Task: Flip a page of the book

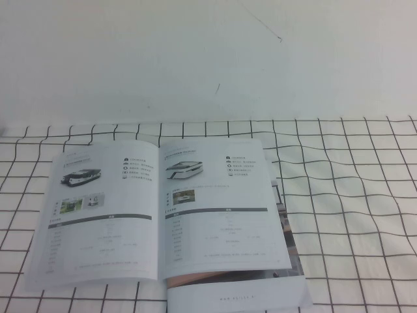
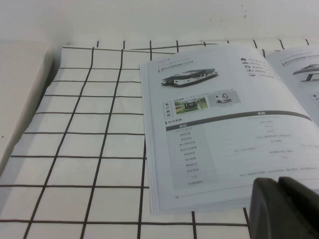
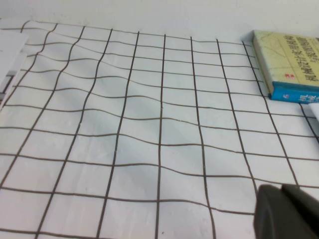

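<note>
The book (image 1: 111,215) lies open on the checkered cloth, near the table's front. The page (image 1: 218,208) is its right-hand leaf, lying flat, and shows a low white vehicle above a grey bar. Its other side is hidden. Neither gripper shows in the high view. In the left wrist view my left gripper (image 2: 278,181) is shut and empty, just off the near edge of the book's left leaf (image 2: 219,124). In the right wrist view my right gripper (image 3: 281,188) is shut and empty over bare cloth, well to the right of the book, whose edge (image 3: 9,57) just shows.
A white cloth with a black grid (image 1: 352,195) covers the table, wrinkled to the right of the book. A second, closed book with a green cover and blue spine (image 3: 289,62) lies at the far right. A white wall (image 1: 195,52) stands behind.
</note>
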